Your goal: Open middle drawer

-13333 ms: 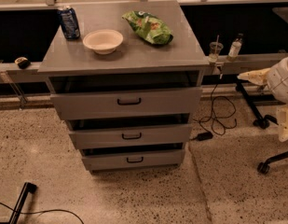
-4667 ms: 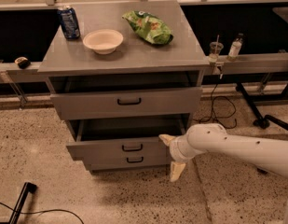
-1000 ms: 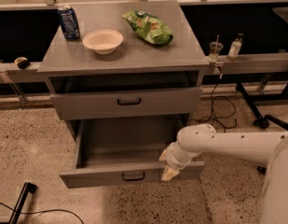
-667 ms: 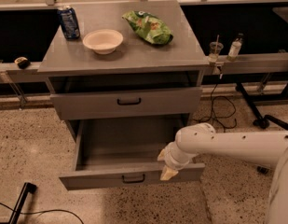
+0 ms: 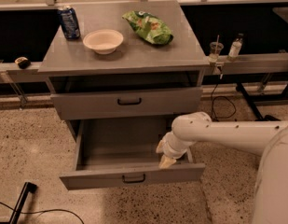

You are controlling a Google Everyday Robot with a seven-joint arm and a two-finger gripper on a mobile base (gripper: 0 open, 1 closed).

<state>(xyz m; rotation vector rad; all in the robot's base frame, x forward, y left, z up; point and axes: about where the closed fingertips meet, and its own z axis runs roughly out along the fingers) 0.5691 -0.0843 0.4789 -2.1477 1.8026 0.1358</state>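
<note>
gripper [image 5: 164, 154] sits over the middle drawer [image 5: 101, 178], drawer front just ahead (grip: cannot tell); drawer out as before.

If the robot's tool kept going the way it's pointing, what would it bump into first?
Probably the middle drawer. The tool sits just above it, at the front panel, pointing down, so the drawer's floor or front panel comes first; depth is unclear.
</note>
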